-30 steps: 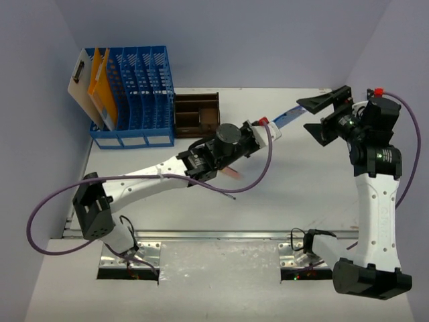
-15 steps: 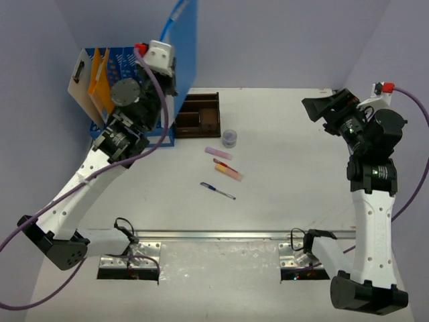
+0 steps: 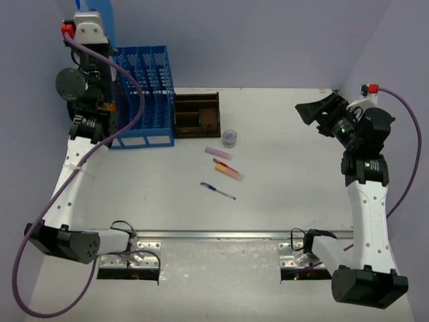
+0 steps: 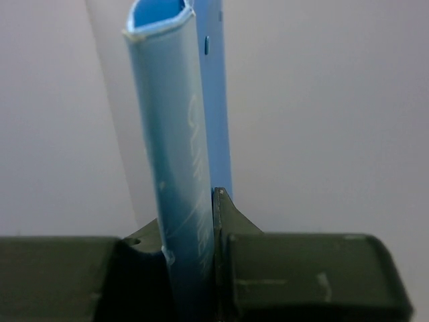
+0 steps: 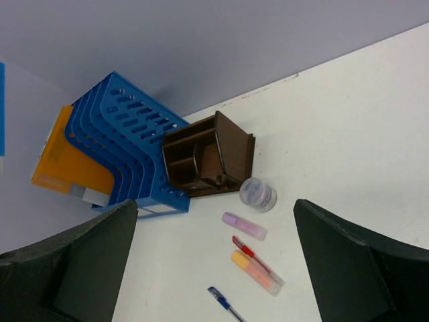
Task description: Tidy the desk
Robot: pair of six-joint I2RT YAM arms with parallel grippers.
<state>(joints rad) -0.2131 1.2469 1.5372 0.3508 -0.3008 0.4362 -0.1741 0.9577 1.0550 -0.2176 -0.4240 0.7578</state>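
Stretching out below, the desk (image 3: pixel 288 194) lies well beneath the left gripper (image 4: pixel 194 235), which pinches a blue folder (image 4: pixel 175 134) above the blue file rack (image 3: pixel 144 80); the right gripper (image 5: pixel 213 221) gapes wide, empty, with a wooden tray (image 5: pixel 211 157) and pens (image 5: pixel 249 251) beyond its fingertips.

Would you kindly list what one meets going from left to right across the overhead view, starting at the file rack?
blue file rack → brown wooden tray → small clear jar → right gripper
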